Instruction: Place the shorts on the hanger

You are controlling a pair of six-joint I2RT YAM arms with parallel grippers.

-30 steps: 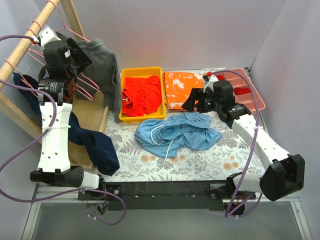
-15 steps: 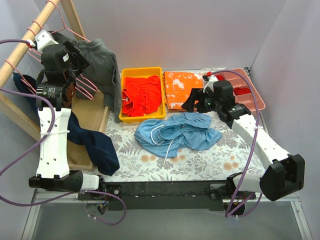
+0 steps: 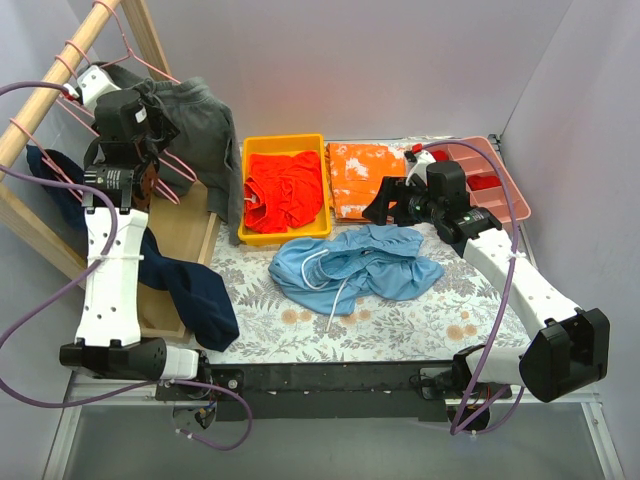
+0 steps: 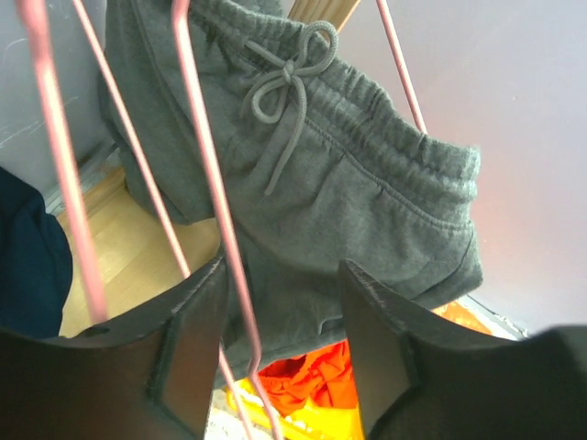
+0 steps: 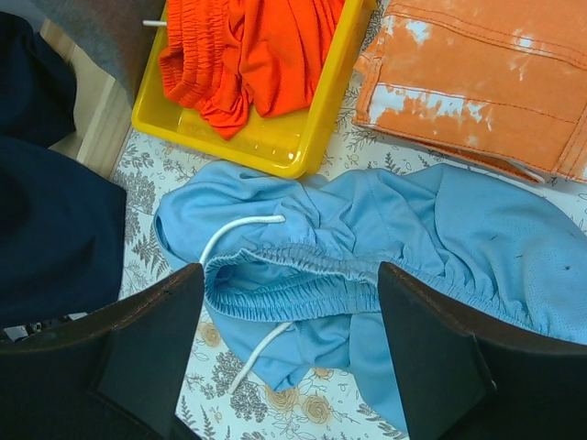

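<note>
Crumpled light sky-blue fabric shorts point(image 3: 355, 265) lying on the floral table cover point(image 3: 440, 325), right gripper point(image 5: 289, 275) hovering above them, fingers spread wide, left gripper point(image 4: 282, 275) straddling a thin pink wire hanger point(image 4: 211, 165), fingers apart, beside hanging grey drawstring shorts point(image 4: 367, 211).

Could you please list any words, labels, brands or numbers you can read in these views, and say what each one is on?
None: no readable text shows in any view.
The light blue shorts, the grey drawstring shorts, the yellow tray and the orange blotched cloth show no lettering, label or number.
</note>
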